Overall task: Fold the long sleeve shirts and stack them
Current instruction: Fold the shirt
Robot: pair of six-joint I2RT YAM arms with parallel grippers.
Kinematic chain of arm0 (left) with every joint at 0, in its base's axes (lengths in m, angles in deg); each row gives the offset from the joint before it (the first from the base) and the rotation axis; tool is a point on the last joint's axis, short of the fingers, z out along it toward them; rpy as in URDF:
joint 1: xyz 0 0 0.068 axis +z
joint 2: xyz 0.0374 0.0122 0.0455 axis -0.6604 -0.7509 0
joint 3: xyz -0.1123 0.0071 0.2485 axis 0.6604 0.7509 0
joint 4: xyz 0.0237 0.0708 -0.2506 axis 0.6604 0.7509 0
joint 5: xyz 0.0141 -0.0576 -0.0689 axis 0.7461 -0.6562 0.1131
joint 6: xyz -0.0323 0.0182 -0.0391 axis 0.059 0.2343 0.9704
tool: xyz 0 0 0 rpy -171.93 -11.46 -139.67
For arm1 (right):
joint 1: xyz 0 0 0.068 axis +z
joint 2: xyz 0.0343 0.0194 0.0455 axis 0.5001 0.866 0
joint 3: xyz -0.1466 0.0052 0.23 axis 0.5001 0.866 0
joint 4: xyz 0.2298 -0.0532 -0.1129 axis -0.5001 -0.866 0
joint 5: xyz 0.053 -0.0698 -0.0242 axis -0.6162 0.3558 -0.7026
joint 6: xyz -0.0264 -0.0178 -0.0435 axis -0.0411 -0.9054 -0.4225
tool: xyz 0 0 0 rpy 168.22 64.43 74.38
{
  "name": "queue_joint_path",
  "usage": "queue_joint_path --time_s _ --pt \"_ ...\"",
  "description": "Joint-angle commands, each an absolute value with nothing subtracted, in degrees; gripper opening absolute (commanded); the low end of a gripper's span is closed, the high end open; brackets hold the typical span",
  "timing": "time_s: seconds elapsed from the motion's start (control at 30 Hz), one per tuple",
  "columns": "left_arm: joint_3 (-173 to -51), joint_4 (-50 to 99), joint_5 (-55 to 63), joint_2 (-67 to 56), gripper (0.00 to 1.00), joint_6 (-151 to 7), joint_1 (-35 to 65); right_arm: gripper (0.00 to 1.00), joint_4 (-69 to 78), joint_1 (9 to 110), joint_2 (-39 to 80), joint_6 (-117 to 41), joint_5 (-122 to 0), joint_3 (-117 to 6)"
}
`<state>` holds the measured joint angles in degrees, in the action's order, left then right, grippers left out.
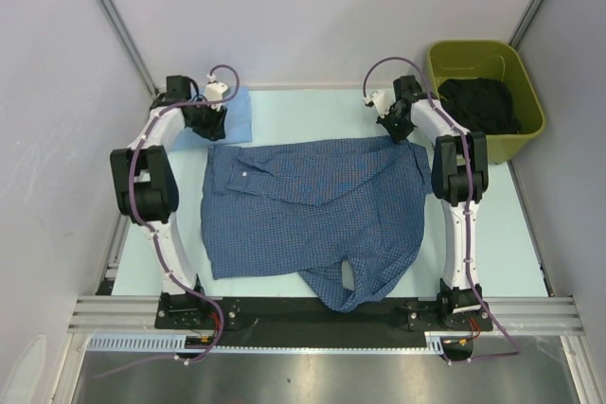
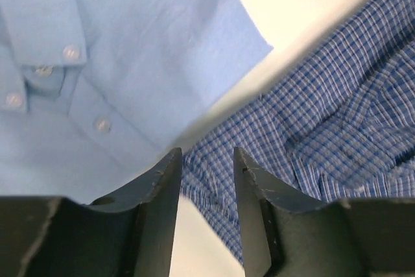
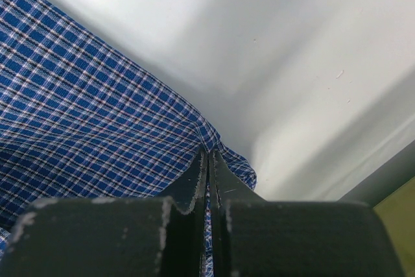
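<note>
Right wrist: the right gripper (image 3: 209, 157) pinches the checked shirt (image 3: 97, 115) near the table (image 1: 312, 106)'s far right corner. Beside the pale blue shirt (image 2: 130, 50), the left gripper (image 2: 207, 160) is still above the checked shirt's far left corner, coming towards it, jaws spread but not clamped on it yet — setting up a two-handed fold, probably.

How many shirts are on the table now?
2: the checked shirt spread across the middle, the pale blue shirt folded at the far left corner. Dark cloth in the bin: unclear.

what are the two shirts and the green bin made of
Checked shirt: woven cloth, likely cotton, matte; fine thread grid and soft wrinkles show. Pale blue shirt: similar plain woven cloth, faint slubby weave, glossy plastic-looking buttons. Green bin: probably moulded plastic, smooth with a slight sheen.
</note>
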<state>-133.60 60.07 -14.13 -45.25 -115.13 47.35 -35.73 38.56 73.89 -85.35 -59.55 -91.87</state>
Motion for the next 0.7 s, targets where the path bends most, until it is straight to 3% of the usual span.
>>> queue_joint_path --time_s 0.0,0.37,0.67 --pt "-138.2 63.1 -10.3 -48.8 0.41 -115.4 46.3 0.0 -34.8 38.8 72.4 -86.1 -58.8 -91.4" --pt "-134.2 60.6 -3.9 -49.2 0.39 -112.1 46.3 0.0 -34.7 38.7 72.8 -86.0 -59.5 -91.2" --pt "-135.2 61.9 -5.9 -50.8 0.39 -111.7 46.3 0.0 -34.5 38.6 72.4 -86.3 -59.3 -90.8"
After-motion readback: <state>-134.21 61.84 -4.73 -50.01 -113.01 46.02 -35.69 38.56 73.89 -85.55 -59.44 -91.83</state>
